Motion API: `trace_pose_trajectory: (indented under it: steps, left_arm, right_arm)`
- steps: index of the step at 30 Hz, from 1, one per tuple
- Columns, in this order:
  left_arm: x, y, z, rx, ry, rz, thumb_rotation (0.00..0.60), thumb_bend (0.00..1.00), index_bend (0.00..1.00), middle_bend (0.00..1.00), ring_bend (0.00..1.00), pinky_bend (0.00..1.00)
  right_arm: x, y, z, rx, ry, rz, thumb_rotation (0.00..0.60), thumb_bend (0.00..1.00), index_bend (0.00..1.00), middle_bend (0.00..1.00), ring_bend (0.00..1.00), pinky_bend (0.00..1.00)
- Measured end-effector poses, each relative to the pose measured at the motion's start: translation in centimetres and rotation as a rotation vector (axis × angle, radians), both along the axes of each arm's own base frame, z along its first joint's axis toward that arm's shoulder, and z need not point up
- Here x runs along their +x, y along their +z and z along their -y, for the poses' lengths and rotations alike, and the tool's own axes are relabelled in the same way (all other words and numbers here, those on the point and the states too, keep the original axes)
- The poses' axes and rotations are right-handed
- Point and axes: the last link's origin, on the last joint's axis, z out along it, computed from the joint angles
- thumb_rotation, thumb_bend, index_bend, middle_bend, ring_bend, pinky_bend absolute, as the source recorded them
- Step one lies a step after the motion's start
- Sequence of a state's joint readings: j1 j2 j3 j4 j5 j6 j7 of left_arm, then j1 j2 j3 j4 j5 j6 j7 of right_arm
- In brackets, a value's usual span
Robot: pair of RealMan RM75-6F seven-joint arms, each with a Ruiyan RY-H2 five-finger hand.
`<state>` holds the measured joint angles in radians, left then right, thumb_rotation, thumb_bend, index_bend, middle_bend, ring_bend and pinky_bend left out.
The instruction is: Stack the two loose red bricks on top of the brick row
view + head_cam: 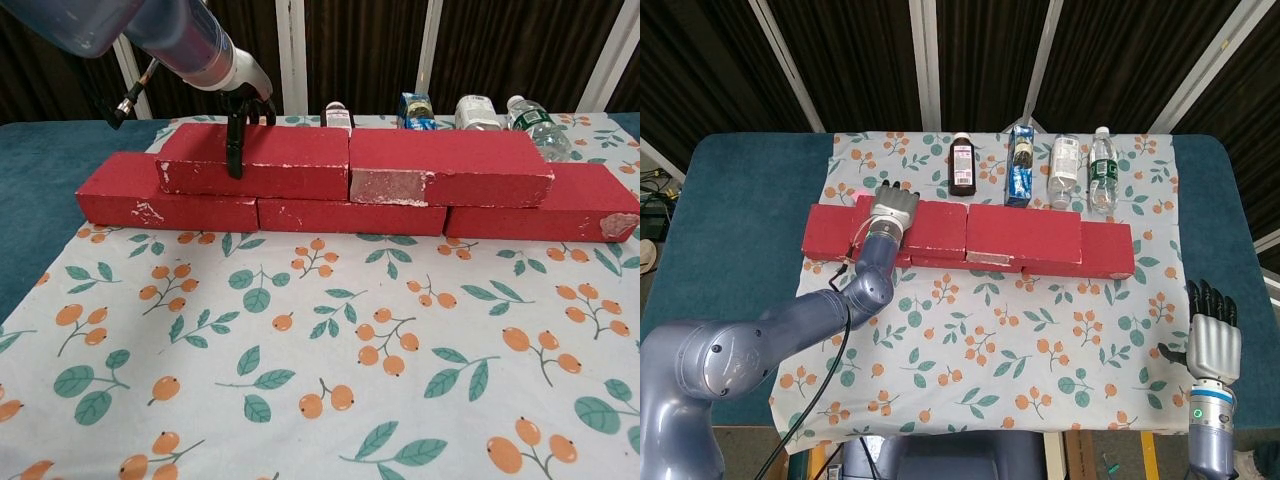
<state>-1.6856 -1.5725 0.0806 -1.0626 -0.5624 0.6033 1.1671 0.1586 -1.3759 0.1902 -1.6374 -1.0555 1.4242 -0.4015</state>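
Two red bricks lie side by side on top of the brick row (1108,252) (160,196). The left upper brick (938,226) (285,160) is gripped by my left hand (892,208) (240,98), thumb down its front face and fingers over its back edge. Its right end touches the right upper brick (1025,235) (450,165). My right hand (1212,335) hovers over the table's near right corner, far from the bricks, holding nothing with fingers straight. The chest view does not show it.
Behind the bricks stand a brown bottle (961,165), a blue carton (1020,166) and two clear bottles (1065,172) (1101,170). A floral cloth (990,350) covers the teal table (730,210). A thin cable (830,285) runs along my left arm.
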Motion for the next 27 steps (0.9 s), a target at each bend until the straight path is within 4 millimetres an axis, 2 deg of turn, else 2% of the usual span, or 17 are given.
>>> trace_pose_trajectory:
  steps: [12,27]
  left_arm:
    - [0.13,-0.03,0.16,0.007,0.006,-0.01,0.6,0.0,0.0,0.01,0.0,0.05]
    - [0.5,0.13,0.12,0.021,0.016,-0.012,0.6,0.0,0.0,0.0,0.0,0.04]
  right_arm:
    - [-0.03,0.07,0.0,-0.008,-0.004,-0.001,0.6,0.15,0.0,0.0,0.0,0.0]
    - [-0.09,0.09,-0.01,-0.013,-0.014,-0.004,0.6,0.15,0.0,0.0,0.0,0.0]
